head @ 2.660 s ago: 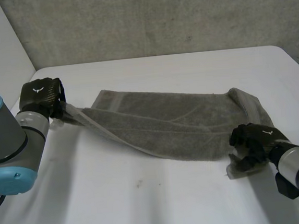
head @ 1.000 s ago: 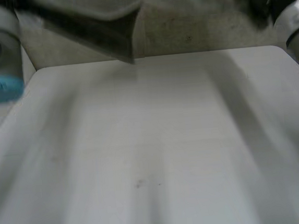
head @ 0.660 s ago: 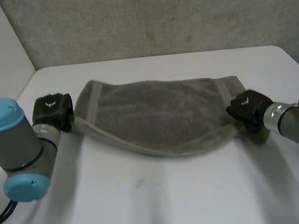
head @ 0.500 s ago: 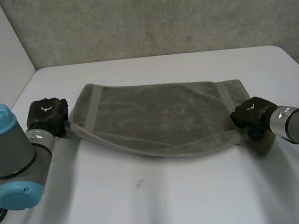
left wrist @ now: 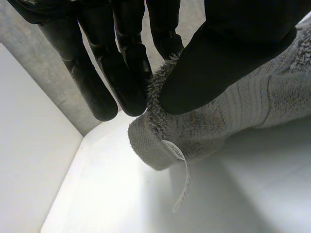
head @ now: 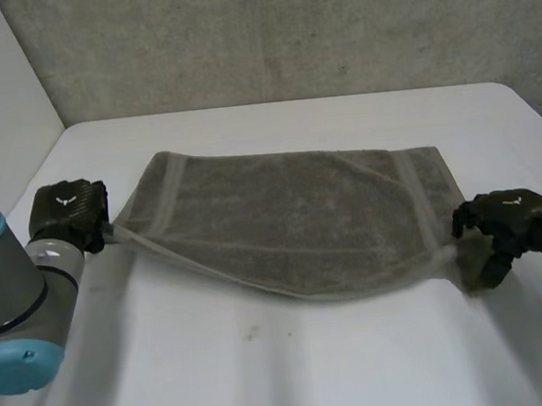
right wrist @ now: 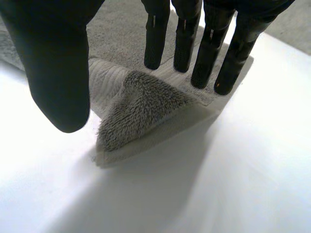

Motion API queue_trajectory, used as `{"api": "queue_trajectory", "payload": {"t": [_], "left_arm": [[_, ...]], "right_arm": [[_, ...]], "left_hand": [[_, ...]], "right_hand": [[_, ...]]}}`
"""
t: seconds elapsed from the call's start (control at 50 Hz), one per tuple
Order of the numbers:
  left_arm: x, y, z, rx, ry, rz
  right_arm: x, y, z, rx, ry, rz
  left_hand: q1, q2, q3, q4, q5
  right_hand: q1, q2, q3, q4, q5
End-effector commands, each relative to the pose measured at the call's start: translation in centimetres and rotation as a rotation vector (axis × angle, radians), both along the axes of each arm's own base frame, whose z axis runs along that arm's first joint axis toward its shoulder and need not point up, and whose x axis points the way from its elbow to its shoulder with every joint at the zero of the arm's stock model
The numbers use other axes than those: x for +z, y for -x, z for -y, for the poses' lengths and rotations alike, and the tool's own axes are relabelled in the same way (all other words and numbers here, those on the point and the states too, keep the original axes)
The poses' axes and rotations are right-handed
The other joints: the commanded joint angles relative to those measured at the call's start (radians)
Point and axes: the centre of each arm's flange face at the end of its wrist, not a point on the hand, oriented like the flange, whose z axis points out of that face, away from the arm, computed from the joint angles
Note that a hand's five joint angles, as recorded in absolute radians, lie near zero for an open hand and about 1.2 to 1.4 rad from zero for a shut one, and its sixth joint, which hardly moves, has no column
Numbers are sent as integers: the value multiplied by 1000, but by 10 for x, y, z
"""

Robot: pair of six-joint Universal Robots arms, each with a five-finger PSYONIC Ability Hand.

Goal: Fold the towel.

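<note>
One grey towel (head: 291, 215) lies spread across the middle of the white table (head: 295, 372). In the head view, with twelve o'clock at the grey wall (head: 284, 31), its long side runs from nine o'clock to three o'clock. The far edge is fairly straight, and the near edge bows out toward six o'clock between the two hands.

The left hand (head: 66, 213) sits at the towel's nine-o'clock end, at the near corner, which is drawn out to a point toward the hand. In the left wrist view the thumb (left wrist: 228, 53) presses that corner's hem against the straight fingers (left wrist: 124, 73), so the cloth is pinched between them and held well above the table. A thin white label (left wrist: 187, 174) hangs down from the underside of the corner. The left arm (head: 8, 292), grey with a light-blue cap, stands at about eight o'clock.

The right hand (head: 503, 223) is at the three-o'clock end, just past the towel's near corner on that side. In the right wrist view its fingers are straight and slightly spread. The thumb stands well apart from them, and nothing is gripped. The corner lies on the table under the palm, doubled over into a small fuzzy triangle between thumb and fingertips. Whether the fingertips brush the cloth I cannot tell from this angle.
</note>
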Motion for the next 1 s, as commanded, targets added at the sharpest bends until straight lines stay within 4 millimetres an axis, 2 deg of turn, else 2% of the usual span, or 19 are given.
{"api": "queue_trajectory", "payload": {"t": [0.02, 0.04, 0.12, 0.22, 0.26, 0.28, 0.32, 0.36, 0.54, 0.64, 1.0], "left_arm": [[4, -2, 0, 8, 9, -7], [4, -2, 0, 5, 9, -7], [4, -1, -1, 0, 8, -7], [4, 1, -3, -5, 8, -8], [4, 2, -3, -9, 6, -8], [4, 2, -3, -9, 6, -8], [4, 2, -3, -9, 8, -8], [3, 1, -3, -7, 6, -8], [2, -2, -1, 4, 2, -7], [2, -2, 0, 5, 2, -7], [1, -2, 0, 4, -1, -7]], "right_arm": [[8, 3, -30, -6, 118, -1], [9, 4, -35, -8, 139, 1], [8, 2, -43, 3, 147, 7], [2, -2, -52, 40, 109, 29], [-4, -5, -53, 55, 89, 38], [-4, -5, -53, 55, 89, 38], [-19, -5, -46, 60, 58, 36], [-26, -6, -40, 60, 54, 32], [-51, -6, -6, 68, 111, 8], [-56, -10, 6, 74, 127, -5], [-64, -17, 21, 90, 132, -10]], "left_hand": [[199, 172, 171, 170, 177], [187, 160, 159, 158, 165], [172, 146, 145, 143, 151], [143, 116, 115, 114, 121], [140, 113, 112, 111, 118], [140, 113, 112, 111, 118], [140, 113, 112, 111, 118], [140, 113, 112, 111, 118], [140, 113, 112, 111, 118], [140, 113, 112, 111, 118], [140, 113, 112, 111, 118]], "right_hand": [[399, 346, 349, 346, 337], [531, 477, 480, 477, 468], [638, 584, 587, 584, 575], [591, 537, 540, 537, 528], [375, 322, 325, 322, 313], [374, 320, 323, 320, 311], [81, 28, 31, 28, 19], [39, -14, -11, -14, -23], [51, -3, 0, -3, -12], [60, 6, 9, 6, -3], [133, 79, 82, 79, 70]]}}
